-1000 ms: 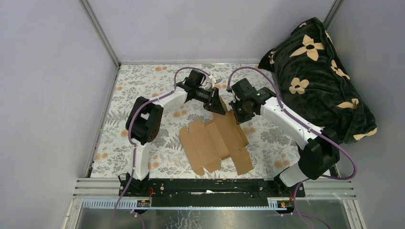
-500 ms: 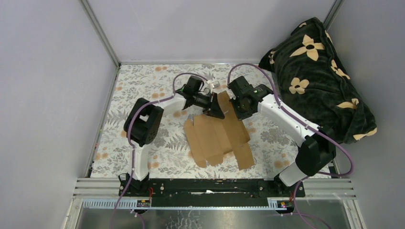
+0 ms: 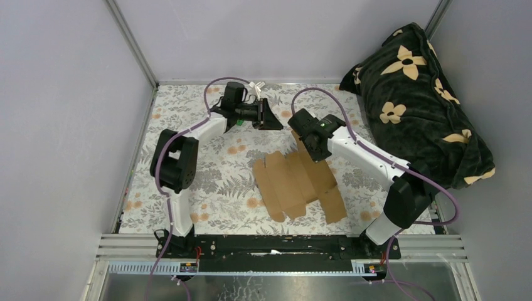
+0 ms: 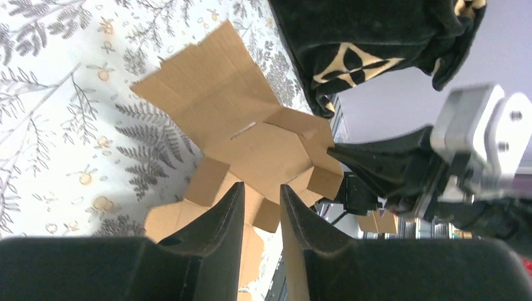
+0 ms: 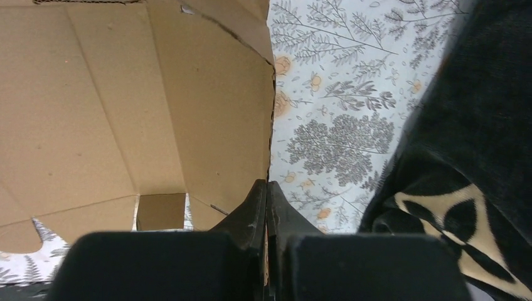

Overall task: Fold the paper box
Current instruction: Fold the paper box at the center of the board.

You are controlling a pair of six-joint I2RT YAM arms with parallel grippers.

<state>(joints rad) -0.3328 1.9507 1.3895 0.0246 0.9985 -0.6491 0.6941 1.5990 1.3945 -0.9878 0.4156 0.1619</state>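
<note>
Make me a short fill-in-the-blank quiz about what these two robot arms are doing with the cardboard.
1. The right gripper pinches one edge of the cardboard sheet, so its fingers are ____.
2. The left gripper is open and holds ____.
3. The dark blanket is printed with pale ____.
Missing words: closed; nothing; flowers.
</note>
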